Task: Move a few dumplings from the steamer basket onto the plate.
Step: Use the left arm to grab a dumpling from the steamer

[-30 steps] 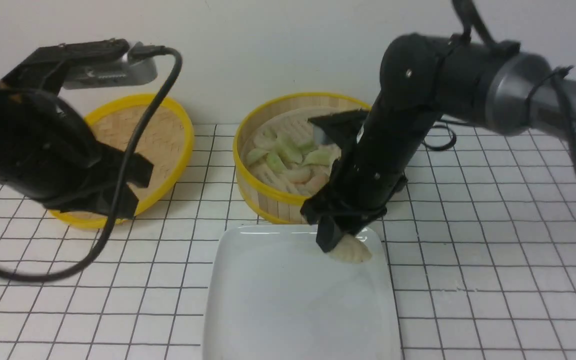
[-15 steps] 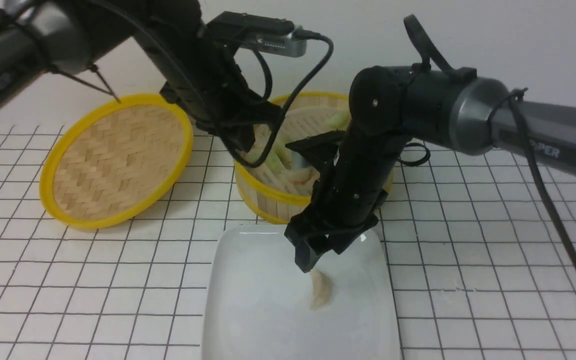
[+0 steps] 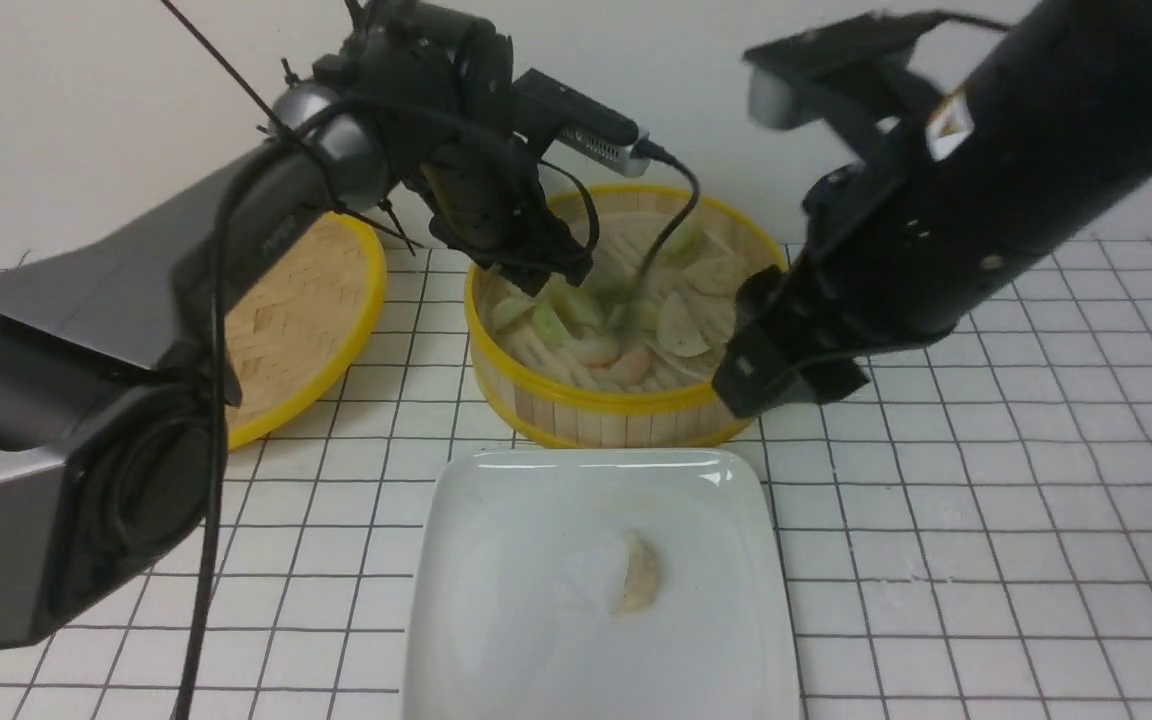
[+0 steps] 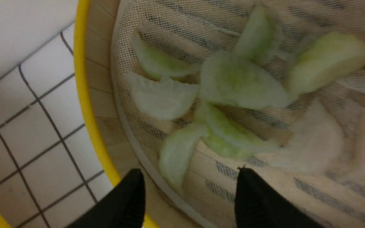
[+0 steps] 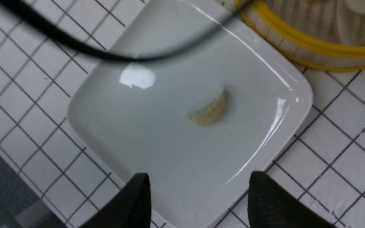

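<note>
Desk: we have a white tiled desk (image 3: 946, 520), with the work set between its far edge and us.
Steamer basket: we see the steamer basket (image 3: 626, 400) toward the desk's far edge, just beyond the plate, holding most of the dumplings.
Plate: our plate (image 3: 536, 560) lies on the near side of the basket, carrying a lone dumpling.
Left tool: our left tool (image 4: 190, 186) is spread wide with nothing between its fingers, above the basket's left rim. We judge picking is the step in hand here; next we should settle one finger on each side of a single dumpling and close gently.
Right tool: our right tool (image 5: 198, 186) is also wide apart and empty, raised by the basket's near right rim. It can wait clear while the left one picks.
Basket dumplings: a pale green dumpling (image 4: 176, 155) lies close to the basket wall, near others that overlap (we'd rather not drag up two at once).
Plate dumpling: our cream dumpling (image 3: 641, 575) rests nearer the plate's far right corner than its left edge. One is placed, so we reckon a few more must follow, set down beside it.
</note>
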`<action>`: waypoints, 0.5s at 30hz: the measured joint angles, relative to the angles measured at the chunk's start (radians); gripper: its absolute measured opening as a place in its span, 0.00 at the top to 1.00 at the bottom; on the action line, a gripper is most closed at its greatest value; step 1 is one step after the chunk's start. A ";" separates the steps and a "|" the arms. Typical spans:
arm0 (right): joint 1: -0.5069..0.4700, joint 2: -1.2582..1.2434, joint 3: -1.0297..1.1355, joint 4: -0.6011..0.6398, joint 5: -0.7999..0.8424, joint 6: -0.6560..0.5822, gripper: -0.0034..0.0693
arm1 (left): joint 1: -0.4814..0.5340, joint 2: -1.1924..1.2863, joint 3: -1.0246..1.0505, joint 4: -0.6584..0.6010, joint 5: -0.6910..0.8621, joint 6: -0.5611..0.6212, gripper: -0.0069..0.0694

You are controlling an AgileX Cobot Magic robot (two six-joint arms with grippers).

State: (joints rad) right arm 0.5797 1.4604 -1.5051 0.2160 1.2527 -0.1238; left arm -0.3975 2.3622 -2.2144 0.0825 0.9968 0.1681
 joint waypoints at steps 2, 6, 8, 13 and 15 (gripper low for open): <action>0.000 -0.089 0.001 0.000 0.000 0.000 0.43 | 0.000 0.024 0.000 0.007 -0.034 0.000 0.40; 0.000 -0.206 0.001 0.000 0.006 0.000 0.43 | -0.003 0.054 0.000 0.015 -0.064 0.001 0.39; 0.000 -0.256 0.001 0.001 0.011 0.000 0.43 | -0.005 0.063 -0.001 0.015 -0.073 0.001 0.39; 0.000 -0.356 0.001 0.001 0.019 0.000 0.43 | -0.011 0.076 -0.012 0.011 -0.093 0.001 0.39; 0.000 -0.408 0.001 0.001 0.025 -0.001 0.43 | -0.014 0.085 -0.017 0.006 -0.095 0.001 0.45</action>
State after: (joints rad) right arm 0.5797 1.0527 -1.5043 0.2170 1.2774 -0.1248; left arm -0.4111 2.4470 -2.2314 0.0887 0.9023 0.1689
